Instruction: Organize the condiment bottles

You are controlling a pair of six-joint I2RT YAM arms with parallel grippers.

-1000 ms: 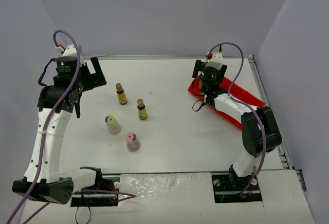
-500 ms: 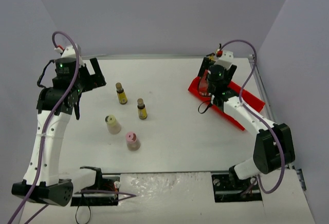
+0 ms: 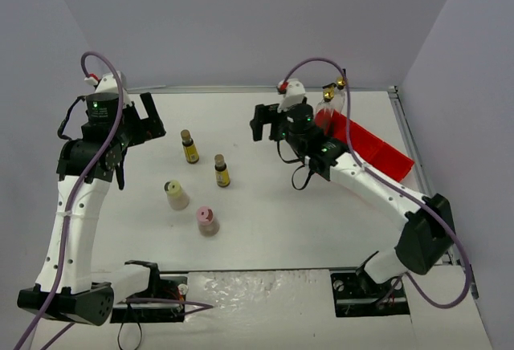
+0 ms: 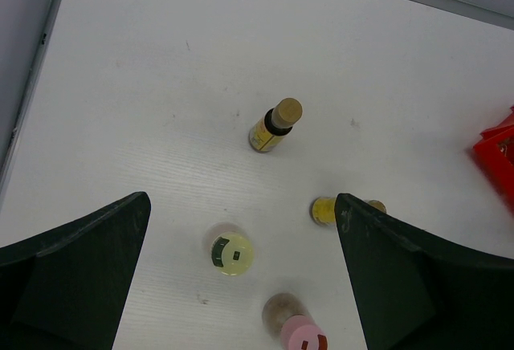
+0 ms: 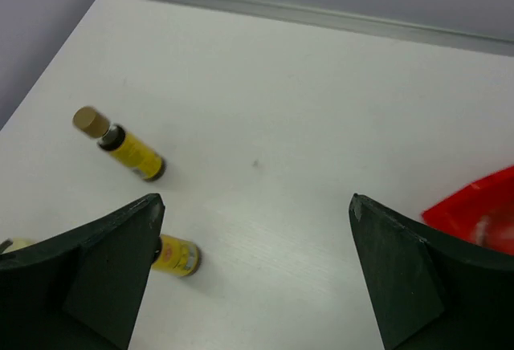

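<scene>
Two amber-yellow dark-capped bottles point(image 3: 189, 147) point(image 3: 221, 171), a squat cream bottle point(image 3: 176, 194) and a squat pink bottle point(image 3: 207, 221) stand on the table's left half. Two tall clear glass bottles with gold spouts point(image 3: 328, 106) point(image 3: 341, 87) stand at the far end of the red tray point(image 3: 373, 143). My left gripper point(image 3: 151, 119) is open and empty, high above and left of the small bottles; its wrist view shows an amber bottle point(image 4: 273, 125), the cream one point(image 4: 231, 252) and the pink one point(image 4: 301, 330). My right gripper point(image 3: 259, 124) is open and empty, left of the tray, facing the amber bottles point(image 5: 124, 145) point(image 5: 177, 255).
The red tray lies at the back right, its corner showing in the right wrist view point(image 5: 482, 213) and the left wrist view point(image 4: 502, 153). Walls enclose the table at the back and both sides. A metal rail point(image 3: 241, 89) runs along the far edge.
My right arm has swung left from over the tray toward the table's middle, uncovering the two tall bottles. The left arm has barely moved. The small bottles have not moved.
</scene>
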